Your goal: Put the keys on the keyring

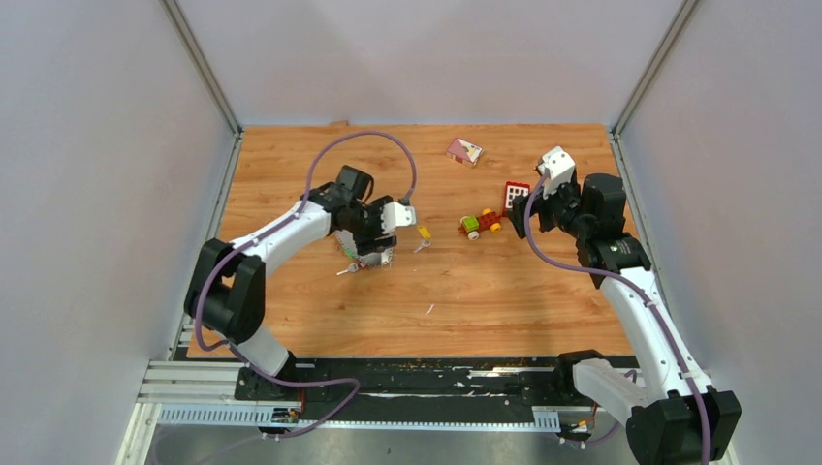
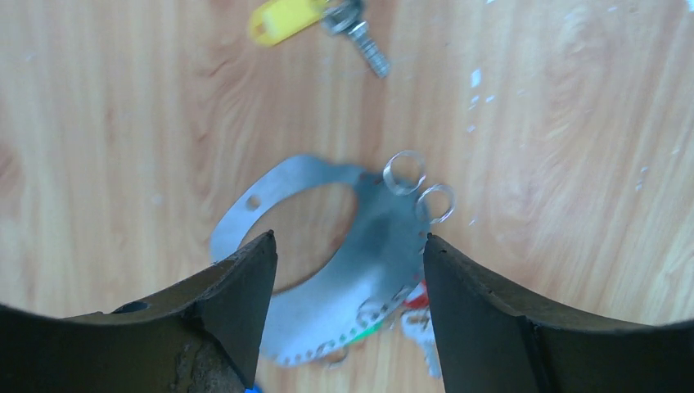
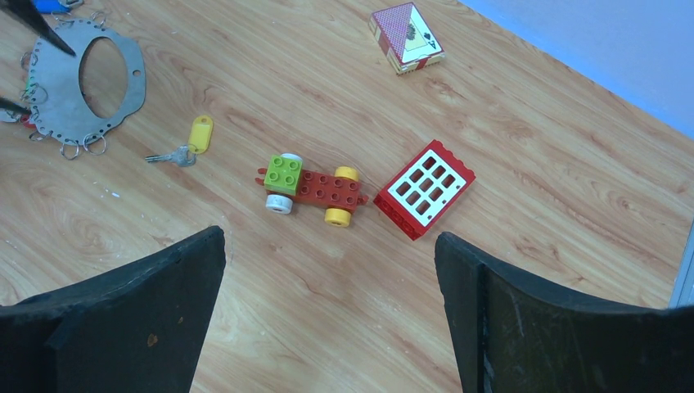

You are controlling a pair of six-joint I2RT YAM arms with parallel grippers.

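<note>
Bench [image 2: 573, 164]: keyring [image 2: 372, 246] lies flat, frame centre, between my parted left jaws, nothing gripped. Thin edge, so closing could skid it or miss. Right jaws wide, empty. Yellow-tag key [image 2: 286, 20] loose, upper left.

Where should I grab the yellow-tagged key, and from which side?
Take the yellow tag, not the key's metal blade: the tag looks bulkier, while the blade lies flat on the table. Come straight down from above, jaws across the tag's narrow width; bare wood lies along both long sides and the keyring sits apart.
</note>
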